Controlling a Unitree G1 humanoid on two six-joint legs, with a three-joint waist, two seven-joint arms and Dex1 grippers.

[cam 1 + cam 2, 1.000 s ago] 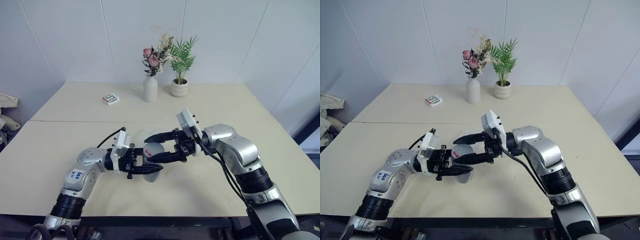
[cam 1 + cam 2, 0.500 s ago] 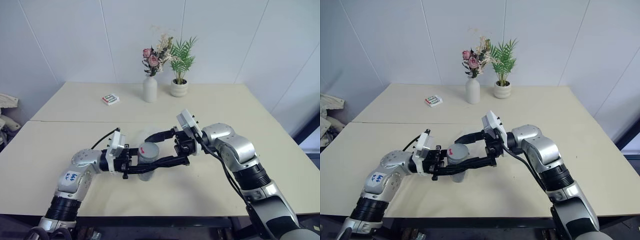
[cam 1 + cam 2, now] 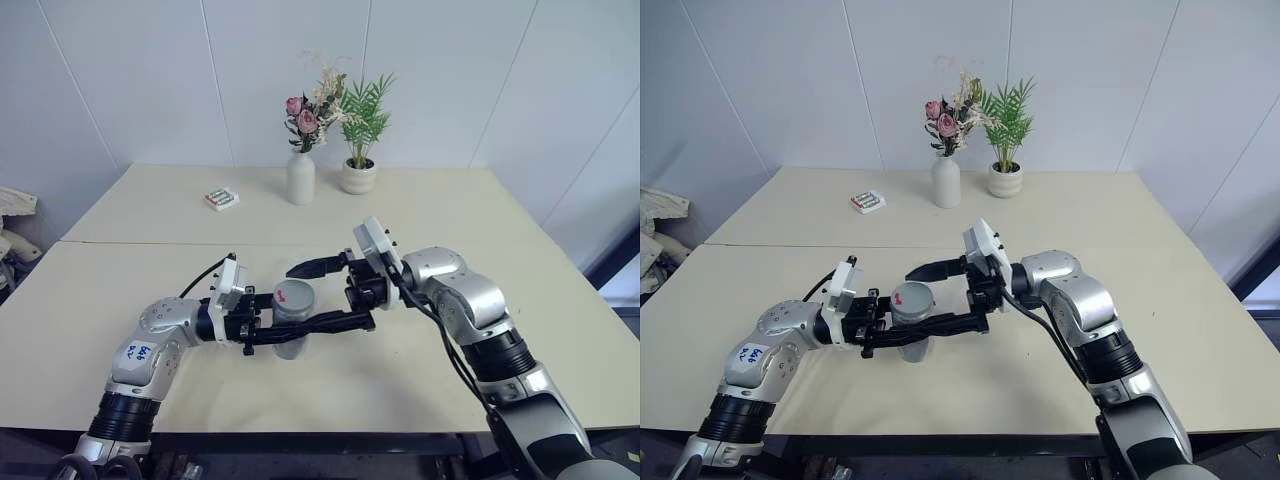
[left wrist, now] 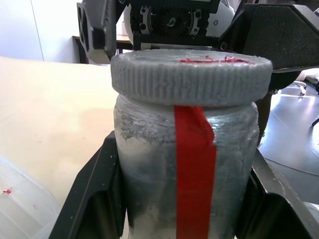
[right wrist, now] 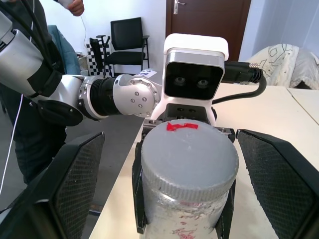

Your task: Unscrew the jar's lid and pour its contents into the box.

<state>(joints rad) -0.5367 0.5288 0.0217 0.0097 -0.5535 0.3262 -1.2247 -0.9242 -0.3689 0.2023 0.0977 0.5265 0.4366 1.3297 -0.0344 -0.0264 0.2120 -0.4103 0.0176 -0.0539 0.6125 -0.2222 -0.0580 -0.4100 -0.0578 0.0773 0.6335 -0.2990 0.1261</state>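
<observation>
My left gripper [image 3: 272,330] is shut on the jar [image 3: 289,332], holding it upright a little above the table. Its black fingers [image 4: 94,199] clamp the frosted wall on both sides of a red tape strip. The ribbed grey lid [image 3: 295,296] with a red mark sits on top of the jar. My right gripper [image 3: 322,296] is open, one finger beyond the lid and one in front, both clear of it. In the right wrist view the pads [image 5: 75,184] stand wide of the lid [image 5: 188,154]. The contents are hidden behind the frosted wall. A corner of the translucent box [image 4: 20,209] shows below the jar.
At the back of the cream table [image 3: 450,200] stand a white flower vase [image 3: 300,177] and a round white plant pot [image 3: 358,176]. A green-and-white packet [image 3: 221,198] lies left of them. A person [image 5: 30,74] and a black chair [image 5: 127,40] stand beyond the table.
My right gripper, shut around the lid a second ago, has opened and its fingers now stand apart from it. The lid stays on the jar in my left gripper.
</observation>
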